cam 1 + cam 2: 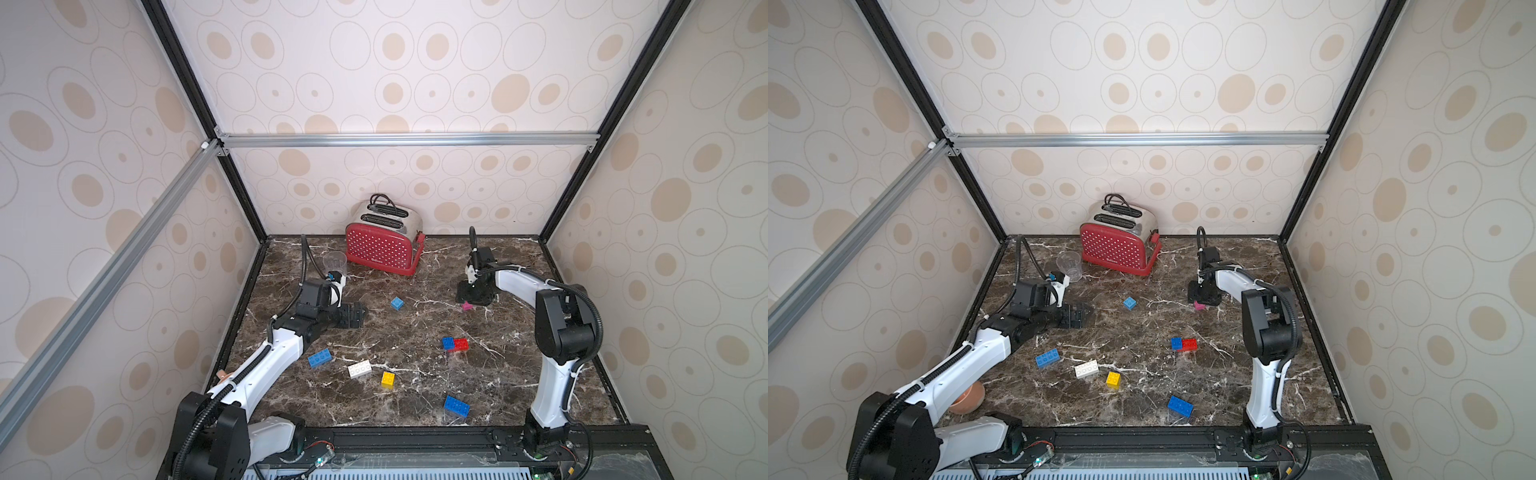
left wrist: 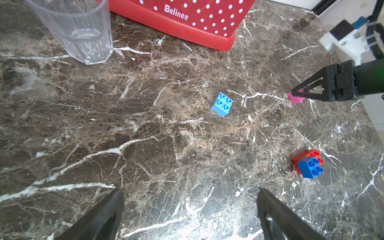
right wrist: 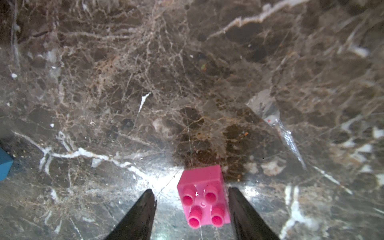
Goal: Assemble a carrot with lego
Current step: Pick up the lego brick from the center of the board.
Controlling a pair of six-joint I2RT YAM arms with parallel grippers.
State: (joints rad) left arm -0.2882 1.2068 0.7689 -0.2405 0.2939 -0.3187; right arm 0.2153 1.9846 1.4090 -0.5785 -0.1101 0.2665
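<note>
No carrot is in view; the lego lies loose on the marble table [image 1: 415, 399]. My right gripper [image 3: 190, 189] is open and straddles a small pink brick [image 3: 204, 196] [image 1: 468, 306], one finger close beside it and a gap at the other. My left gripper [image 2: 190, 190] [image 1: 359, 313] is open wide over bare marble at the left. A light blue brick [image 1: 397, 303] [image 2: 222, 104] lies between the arms. Nearer the front are a joined blue and red pair [image 1: 455, 344], a long blue brick [image 1: 320, 358], a white brick [image 1: 360, 368], a yellow brick [image 1: 388, 378] and another blue brick [image 1: 456, 405].
A red dotted toaster [image 1: 380, 245] stands at the back wall, with a clear glass [image 1: 335, 262] to its left, close behind the left wrist. A terracotta bowl [image 1: 969, 397] sits at the front left under the left arm. Walls enclose three sides.
</note>
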